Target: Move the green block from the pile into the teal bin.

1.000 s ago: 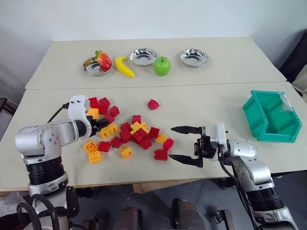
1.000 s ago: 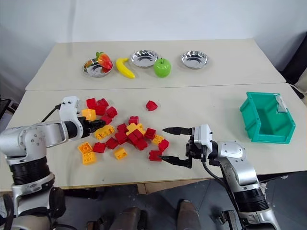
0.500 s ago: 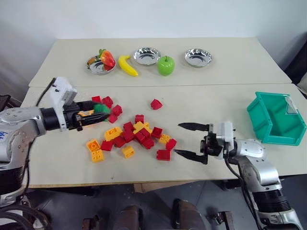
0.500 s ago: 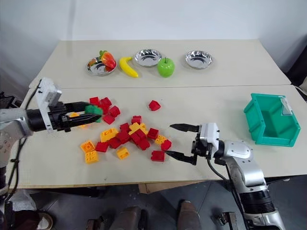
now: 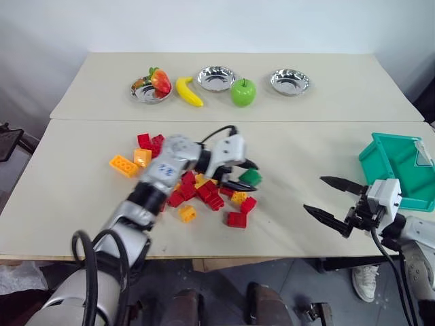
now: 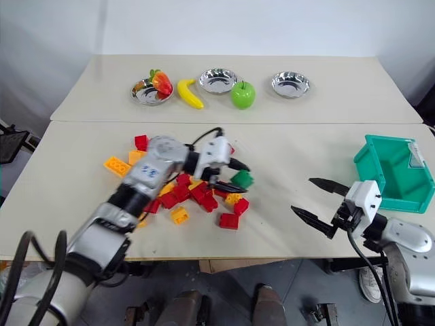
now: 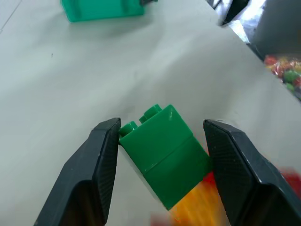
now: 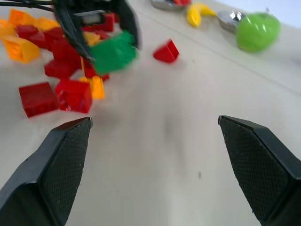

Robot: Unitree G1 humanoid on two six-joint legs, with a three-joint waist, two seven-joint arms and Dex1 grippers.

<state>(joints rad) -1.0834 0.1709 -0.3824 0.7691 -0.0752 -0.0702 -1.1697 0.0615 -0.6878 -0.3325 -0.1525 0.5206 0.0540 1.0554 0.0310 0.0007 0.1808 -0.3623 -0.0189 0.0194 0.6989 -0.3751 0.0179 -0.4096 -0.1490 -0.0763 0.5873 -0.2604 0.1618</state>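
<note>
The green block is held between the fingers of my left gripper, just above the right edge of the pile of red, yellow and orange blocks. In the left wrist view the block sits tilted between both black fingers, studs pointing away. The teal bin stands at the table's right end, open side up. My right gripper hovers open and empty near the front edge, between the pile and the bin, pointing towards the pile.
On the far table stand a bowl with a strawberry, a banana, a green apple and two steel bowls. An orange block lies apart at the pile's left.
My left arm has swung right across the pile with the green block in its grip. My right gripper has drawn back to the right, towards the bin, still open.
</note>
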